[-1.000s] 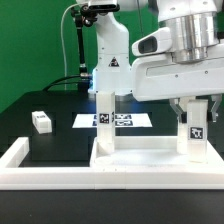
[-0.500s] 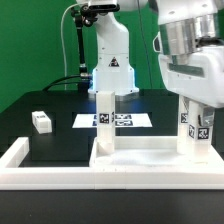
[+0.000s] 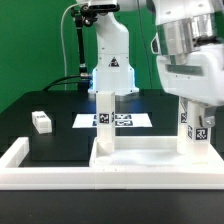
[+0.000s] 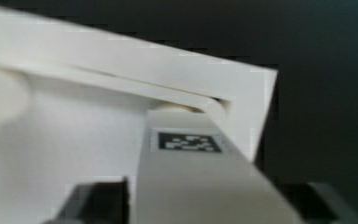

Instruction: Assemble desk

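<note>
While three legs stand on the tabletop panel (image 3: 150, 152), the desk looks more than half built. One upright leg (image 3: 103, 118) is at the panel's corner on the exterior view's left, and a second upright leg (image 3: 192, 135) is at the corner on the exterior view's right, under the arm. A third leg (image 3: 41, 122) lies loose on the black table, well apart from the panel, on the exterior view's left. A fourth leg stands upright on the panel, just behind the one under the arm. Whether any standing leg is fully seated cannot be told.

The panel lies flat against the low barrier wall (image 3: 50, 178), in front of the marker board (image 3: 135, 120). Its long axis runs across the exterior view from side to side. All three mounted legs have their long axes vertical and point straight up from the panel.

The gripper (image 3: 195, 112) is at the top of the right-hand leg. In the wrist view its dark fingers (image 4: 101, 203) flank that leg (image 4: 194, 170), one on each side. The blur hides whether they press on it or stand just clear. By my judgement, one leg remains to be fitted.
</note>
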Robot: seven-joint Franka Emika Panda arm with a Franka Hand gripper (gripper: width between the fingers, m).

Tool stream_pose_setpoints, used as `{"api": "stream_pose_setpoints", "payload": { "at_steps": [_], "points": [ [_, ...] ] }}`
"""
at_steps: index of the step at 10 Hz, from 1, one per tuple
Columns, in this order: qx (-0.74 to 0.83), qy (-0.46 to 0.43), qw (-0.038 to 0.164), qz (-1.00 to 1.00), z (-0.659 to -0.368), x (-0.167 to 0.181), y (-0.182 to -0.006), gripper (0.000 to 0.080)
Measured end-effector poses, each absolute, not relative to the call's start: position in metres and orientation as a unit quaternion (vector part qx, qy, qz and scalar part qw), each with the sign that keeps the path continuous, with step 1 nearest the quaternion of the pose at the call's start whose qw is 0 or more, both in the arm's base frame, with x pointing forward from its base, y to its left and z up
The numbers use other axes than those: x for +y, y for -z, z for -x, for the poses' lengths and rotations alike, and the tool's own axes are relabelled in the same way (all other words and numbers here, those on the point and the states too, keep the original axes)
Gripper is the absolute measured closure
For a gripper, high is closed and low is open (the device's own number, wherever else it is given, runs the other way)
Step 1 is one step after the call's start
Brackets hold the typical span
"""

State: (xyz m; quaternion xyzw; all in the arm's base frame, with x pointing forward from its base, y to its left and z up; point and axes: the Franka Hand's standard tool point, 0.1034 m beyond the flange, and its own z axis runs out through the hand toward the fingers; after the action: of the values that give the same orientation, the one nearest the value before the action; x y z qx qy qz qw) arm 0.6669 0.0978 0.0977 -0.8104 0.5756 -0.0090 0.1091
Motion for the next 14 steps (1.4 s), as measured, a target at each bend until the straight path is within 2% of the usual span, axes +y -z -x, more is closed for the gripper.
{"api": "stream_pose_setpoints", "payload": {
  "at_steps": [1,2,5,7,9,10,11,12,13,14],
  "points": [
    [0.491,0.047,0.116,0.862,-0.664,0.096,-0.095,0.0271],
    [0.384,0.057,0.113,0.914,-0.659,0.096,-0.094,0.0181],
    [0.295,0.064,0.105,0.948,-0.658,0.096,-0.093,0.0156],
    [0.14,0.075,0.091,0.983,-0.663,0.087,-0.101,0.0151],
    [0.006,0.068,0.058,0.996,-0.667,0.088,-0.11,0.015],
    [0.039,0.067,0.063,0.995,-0.666,0.088,-0.109,0.015],
    [0.038,0.067,0.061,0.995,-0.666,0.086,-0.108,0.027],
    [0.038,0.067,0.061,0.995,-0.666,0.087,-0.108,0.0452],
    [0.08,0.065,0.064,0.993,-0.666,0.086,-0.108,0.0512],
    [0.122,0.062,0.067,0.988,-0.666,0.086,-0.108,0.0512]
  ]
}}
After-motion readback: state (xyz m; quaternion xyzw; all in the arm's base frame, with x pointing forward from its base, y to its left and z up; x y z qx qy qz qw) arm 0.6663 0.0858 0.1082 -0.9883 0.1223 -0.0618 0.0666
